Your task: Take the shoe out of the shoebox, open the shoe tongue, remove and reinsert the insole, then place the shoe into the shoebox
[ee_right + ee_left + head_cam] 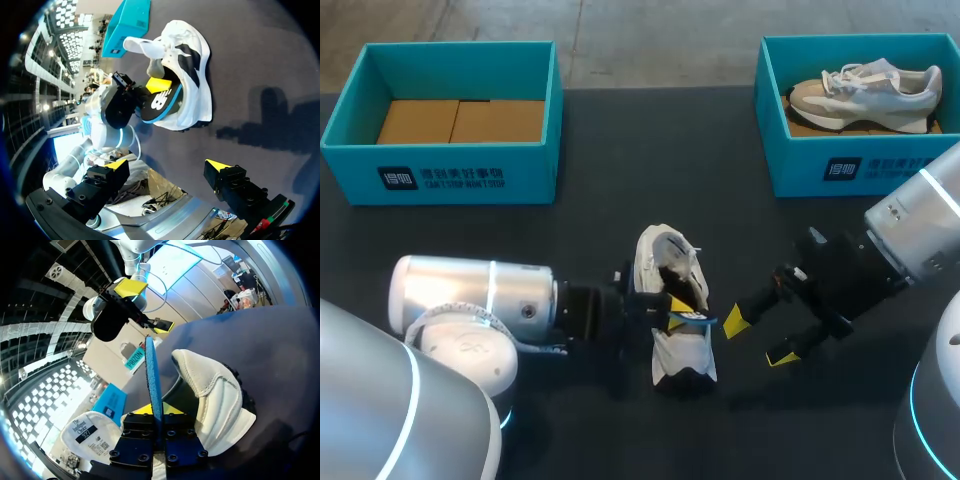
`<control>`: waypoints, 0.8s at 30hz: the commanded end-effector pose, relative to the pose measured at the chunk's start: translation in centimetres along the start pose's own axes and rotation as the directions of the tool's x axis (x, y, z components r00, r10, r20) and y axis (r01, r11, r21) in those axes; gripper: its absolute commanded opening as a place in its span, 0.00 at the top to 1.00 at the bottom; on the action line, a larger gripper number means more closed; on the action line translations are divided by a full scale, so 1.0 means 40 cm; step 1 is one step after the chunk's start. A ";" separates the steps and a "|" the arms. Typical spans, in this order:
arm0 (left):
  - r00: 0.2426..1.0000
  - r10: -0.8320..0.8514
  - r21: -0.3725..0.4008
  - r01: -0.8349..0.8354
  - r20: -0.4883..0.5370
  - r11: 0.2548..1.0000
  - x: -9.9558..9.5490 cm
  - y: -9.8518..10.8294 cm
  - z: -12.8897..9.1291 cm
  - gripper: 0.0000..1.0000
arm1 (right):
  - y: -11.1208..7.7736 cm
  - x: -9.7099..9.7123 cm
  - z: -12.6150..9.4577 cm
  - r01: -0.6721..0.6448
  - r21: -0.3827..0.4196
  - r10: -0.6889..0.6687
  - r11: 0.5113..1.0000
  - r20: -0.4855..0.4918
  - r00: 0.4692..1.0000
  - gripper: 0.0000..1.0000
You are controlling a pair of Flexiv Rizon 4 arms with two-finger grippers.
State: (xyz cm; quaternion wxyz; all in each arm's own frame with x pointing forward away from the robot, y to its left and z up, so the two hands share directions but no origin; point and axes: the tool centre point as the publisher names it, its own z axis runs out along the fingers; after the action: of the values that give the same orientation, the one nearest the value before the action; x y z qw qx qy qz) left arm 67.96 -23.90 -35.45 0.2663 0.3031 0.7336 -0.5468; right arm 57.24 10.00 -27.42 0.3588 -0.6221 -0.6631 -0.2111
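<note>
The shoe (pixel 665 255) lies on the counter (pixel 620 180) between the two arms, out of its box, with its long axis running roughly away from the robot and back, crosswise to both tools. The left tool (pixel 678 312) comes in from the shoe's left side at the opening and is pinching the insole (pixel 154 385), which stands edge-on between its fingers and seems to sit partly in the shoe's mouth. Whether it is on its way out or in I cannot tell. The right tool (pixel 758 338) hangs just beside the shoe on its right, spread and empty, its tips pointing at the shoe's side. The left arm is the nearer and already has the piece, so sliding the insole along the shoe's length looks like its job, while the right could steady the shoe from the other side. The empty box (pixel 445 180) stands well off at the far left.
</note>
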 end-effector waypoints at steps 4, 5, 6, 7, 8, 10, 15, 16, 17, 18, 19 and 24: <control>1.000 -0.001 0.021 0.001 -0.001 1.000 -0.006 0.003 0.002 0.77 | -0.003 0.001 0.003 0.000 -0.004 0.000 1.000 0.001 1.000 0.00; 1.000 -0.001 0.023 0.001 0.000 1.000 -0.006 0.000 0.001 0.74 | -0.003 0.001 0.003 0.000 -0.004 0.000 1.000 0.001 1.000 0.00; 1.000 -0.001 0.025 0.001 0.001 1.000 -0.007 -0.003 0.000 0.71 | -0.003 0.001 0.003 0.000 -0.004 0.000 1.000 0.001 1.000 0.00; 1.000 0.002 0.028 -0.002 0.003 1.000 -0.007 -0.006 -0.001 0.70 | -0.003 0.001 0.003 0.000 -0.004 0.000 1.000 0.001 1.000 0.00; 1.000 0.004 0.031 -0.004 0.005 1.000 -0.008 -0.010 -0.002 0.69 | -0.003 0.001 0.003 0.000 -0.004 0.000 1.000 0.001 1.000 0.00; 1.000 0.008 0.035 -0.008 0.008 0.999 -0.009 -0.019 -0.004 0.69 | -0.003 0.001 0.003 0.000 -0.004 0.000 1.000 0.001 1.000 0.00; 1.000 0.016 0.044 -0.017 0.014 0.999 -0.014 -0.037 -0.006 0.73 | -0.003 0.001 0.003 0.000 -0.004 0.000 1.000 0.001 1.000 0.00; 1.000 0.018 0.046 -0.019 0.016 0.999 -0.014 -0.040 -0.006 0.74 | -0.003 0.001 0.003 0.000 -0.004 0.000 1.000 0.001 1.000 0.00; 1.000 0.019 0.048 -0.020 0.016 0.999 -0.015 -0.044 -0.007 0.75 | -0.003 0.001 0.003 0.000 -0.004 0.000 1.000 0.001 1.000 0.00; 1.000 0.021 0.053 -0.022 0.016 0.998 -0.015 -0.049 -0.007 0.76 | -0.003 0.001 0.003 0.000 -0.004 0.000 1.000 0.001 1.000 0.00; 1.000 0.022 0.054 -0.023 0.016 0.998 -0.015 -0.053 -0.008 0.77 | -0.003 0.001 0.003 0.000 -0.004 0.000 1.000 0.001 1.000 0.00; 1.000 0.023 0.067 -0.024 0.014 0.997 -0.016 -0.067 -0.012 0.78 | -0.003 0.001 0.003 0.000 -0.004 0.000 1.000 0.001 1.000 0.00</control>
State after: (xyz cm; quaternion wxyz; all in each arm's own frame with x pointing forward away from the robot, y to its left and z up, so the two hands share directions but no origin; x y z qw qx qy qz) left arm 66.69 -24.55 -33.38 0.2663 0.3167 0.7101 -0.5697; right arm 57.24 10.00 -27.42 0.3588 -0.6221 -0.6631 -0.2111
